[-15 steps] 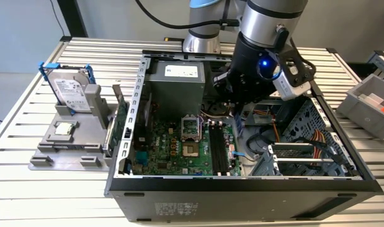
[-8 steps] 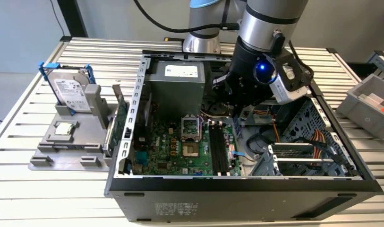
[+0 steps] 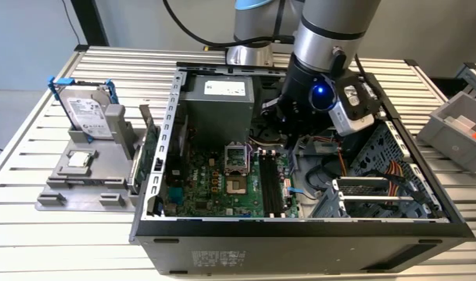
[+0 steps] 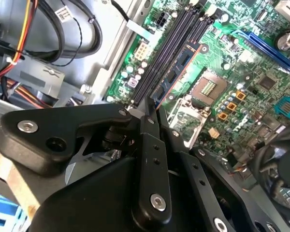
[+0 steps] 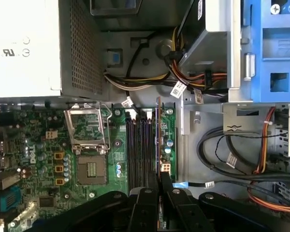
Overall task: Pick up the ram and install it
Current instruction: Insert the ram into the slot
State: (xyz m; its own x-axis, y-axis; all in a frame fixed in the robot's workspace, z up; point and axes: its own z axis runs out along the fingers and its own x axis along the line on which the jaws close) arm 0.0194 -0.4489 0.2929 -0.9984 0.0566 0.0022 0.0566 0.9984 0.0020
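Gripper (image 4: 152, 108) fingers pressed together on the ram (image 4: 180, 70) — thin flat stick held on edge, dark chips on a blue-green face, pinched at its near end in the second wrist view. In the first wrist view the ram (image 5: 158, 140) stands edge-on right above the black slots (image 5: 137, 150), at the side nearest the drive bay; whether it's seated or just touching, can't tell.

Slots are long narrow black plastic rails, side by side on the green motherboard (image 3: 222, 181). Next to them is the processor socket (image 5: 89, 166), square, with a metal frame hinged open.

All of this sits inside the open computer case (image 3: 300, 234) — black sheet metal, lying on its side. In it: grey perforated power supply box (image 3: 218, 108), bundles of black, yellow and red cables (image 5: 193, 79), a perforated metal drive bay (image 3: 378, 196).

Outside the case, on the exterior view's left, a grey plastic holder (image 3: 85, 178) carries a silver hard drive (image 3: 88, 114) standing upright with blue clips, and a small square silver chip (image 3: 80, 158) lying flat in a recess. Everything rests on a ribbed aluminium table (image 3: 34, 234).
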